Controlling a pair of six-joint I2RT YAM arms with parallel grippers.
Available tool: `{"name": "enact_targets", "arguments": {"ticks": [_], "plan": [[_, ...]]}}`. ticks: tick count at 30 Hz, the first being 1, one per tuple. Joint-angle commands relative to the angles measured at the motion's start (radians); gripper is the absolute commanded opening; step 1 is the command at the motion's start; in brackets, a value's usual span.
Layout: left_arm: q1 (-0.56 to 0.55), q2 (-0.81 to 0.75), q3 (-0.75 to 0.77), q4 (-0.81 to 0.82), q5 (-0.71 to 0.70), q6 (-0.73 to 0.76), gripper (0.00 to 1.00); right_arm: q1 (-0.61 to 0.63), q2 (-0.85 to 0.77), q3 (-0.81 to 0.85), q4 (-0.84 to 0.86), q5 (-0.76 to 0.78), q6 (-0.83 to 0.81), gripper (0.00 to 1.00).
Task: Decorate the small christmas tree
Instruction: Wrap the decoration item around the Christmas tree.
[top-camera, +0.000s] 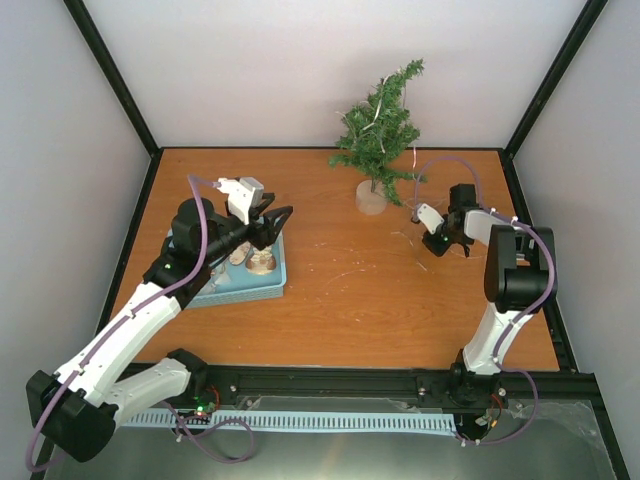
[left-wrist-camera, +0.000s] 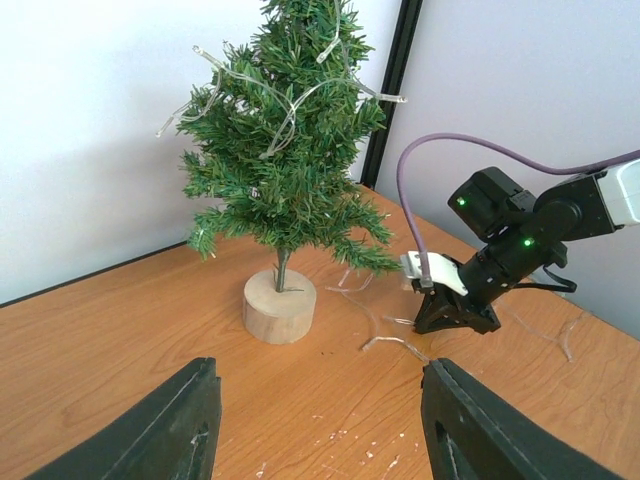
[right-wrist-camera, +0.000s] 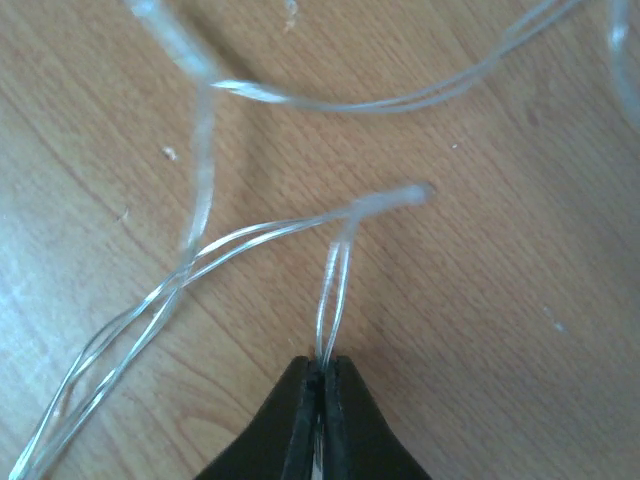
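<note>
The small christmas tree (top-camera: 380, 125) stands at the back of the table on a round pale base (top-camera: 371, 198); it also shows in the left wrist view (left-wrist-camera: 285, 150). A clear light string (left-wrist-camera: 290, 100) is draped over its branches and trails down onto the table (left-wrist-camera: 385, 340). My right gripper (right-wrist-camera: 323, 365) is shut on a strand of that clear light string (right-wrist-camera: 335, 280), low at the table just right of the tree (top-camera: 418, 213). My left gripper (top-camera: 272, 222) is open and empty, held above the blue tray (top-camera: 275, 285); its fingers (left-wrist-camera: 160, 430) frame the tree.
The blue tray at the left holds a few small pale ornaments (top-camera: 258, 260). Black frame posts (top-camera: 555, 75) stand at the back corners against white walls. A black rail (top-camera: 330, 380) runs along the near edge.
</note>
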Motion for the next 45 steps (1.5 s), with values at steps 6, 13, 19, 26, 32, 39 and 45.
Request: {"name": "enact_targets", "arguments": {"ticks": [6, 13, 19, 26, 32, 39, 45], "plan": [[-0.005, -0.016, -0.017, 0.036, -0.037, 0.044, 0.55, 0.065, -0.15, 0.067, -0.128, 0.048, 0.136, 0.03], [-0.005, -0.022, -0.016, 0.034, -0.045, 0.071, 0.55, 0.092, -0.388, 0.198, -0.262, 0.145, 0.364, 0.03], [-0.005, -0.013, 0.012, 0.043, 0.023, 0.088, 0.52, 0.107, -0.569, 0.301, -0.37, 0.201, 0.458, 0.03], [-0.005, 0.04, 0.031, 0.138, 0.126, 0.054, 0.5, 0.11, -0.803, 0.368, -0.319, -0.026, 0.541, 0.03], [-0.008, 0.106, 0.05, 0.289, 0.209, -0.023, 0.48, 0.109, -0.932, 0.416, -0.227, -0.25, 0.549, 0.03], [-0.028, 0.18, 0.061, 0.467, 0.259, -0.022, 0.49, 0.109, -0.945, 0.46, -0.158, -0.458, 0.583, 0.03], [-0.123, 0.264, 0.067, 0.524, 0.26, 0.098, 0.52, 0.109, -0.936, 0.465, -0.045, -0.6, 0.663, 0.03]]}}
